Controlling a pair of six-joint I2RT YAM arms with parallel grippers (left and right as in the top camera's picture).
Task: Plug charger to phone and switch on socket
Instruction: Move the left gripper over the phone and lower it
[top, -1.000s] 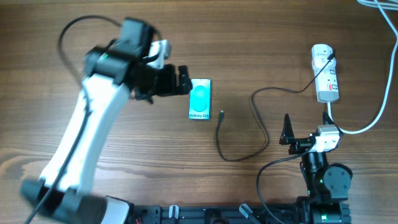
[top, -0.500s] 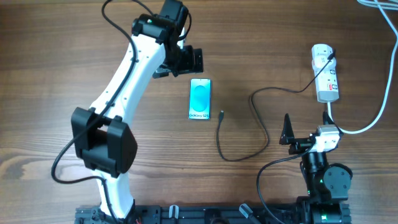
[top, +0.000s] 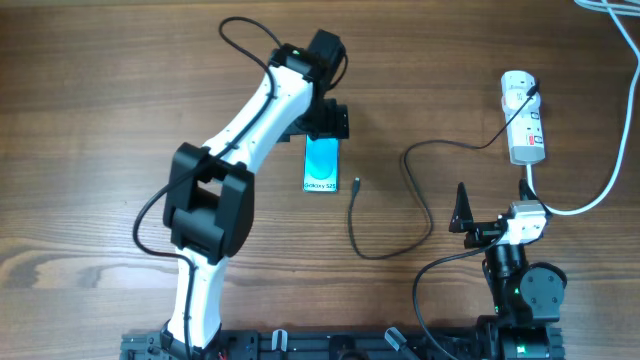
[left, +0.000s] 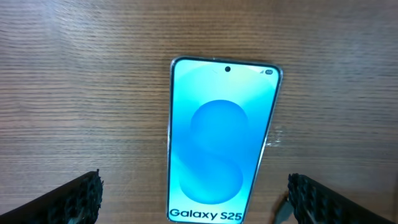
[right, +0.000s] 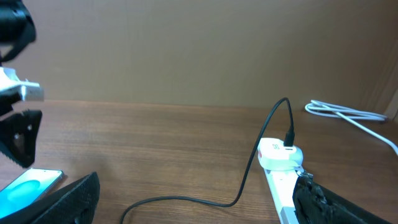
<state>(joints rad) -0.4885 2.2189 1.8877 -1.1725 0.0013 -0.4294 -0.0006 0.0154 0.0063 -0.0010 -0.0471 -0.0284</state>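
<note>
The phone (top: 321, 165) lies flat on the table, cyan screen up, with "Galaxy S25" on its lower band; it lies in the middle of the left wrist view (left: 222, 163). My left gripper (top: 326, 124) hovers open over the phone's far end, its fingers wide on either side. The charger, a thin black cable (top: 420, 195), curves from the socket to its plug tip (top: 357, 184), which lies just right of the phone. The white socket (top: 523, 117) lies at the far right and shows in the right wrist view (right: 280, 157). My right gripper (top: 468, 215) is open and empty near the front right.
A thicker white cable (top: 603, 195) loops from the socket round the right edge of the table, and the rest of it lies coiled at the far right. Bare wooden tabletop (top: 120, 120) surrounds the objects.
My left arm has swung to the right, from left of the phone to over the phone's far end. The phone, the charger and the right arm have not moved.
</note>
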